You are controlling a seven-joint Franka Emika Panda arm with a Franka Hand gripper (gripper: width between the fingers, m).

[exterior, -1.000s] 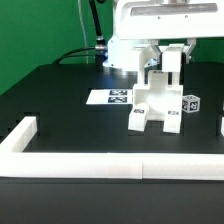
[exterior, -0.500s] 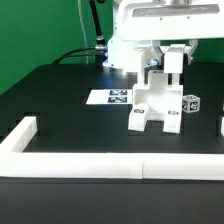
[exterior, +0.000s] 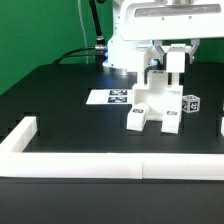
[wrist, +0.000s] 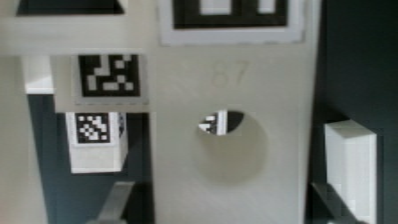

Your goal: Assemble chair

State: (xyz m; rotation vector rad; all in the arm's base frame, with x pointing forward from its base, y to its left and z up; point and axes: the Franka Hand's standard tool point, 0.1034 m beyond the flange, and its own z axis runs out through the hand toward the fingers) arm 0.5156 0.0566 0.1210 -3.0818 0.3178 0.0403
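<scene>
Beyond the white border wall, the part-built chair stands on the dark surface directly beneath the gripper. Its fingers are clamped narrowly on the chair's upright panel. The blurred wrist view crops that panel's edges. A loose tagged part sits just beside, and the marker board lies farther off.

The white chair carries black-and-white square tags; the table is black.
</scene>
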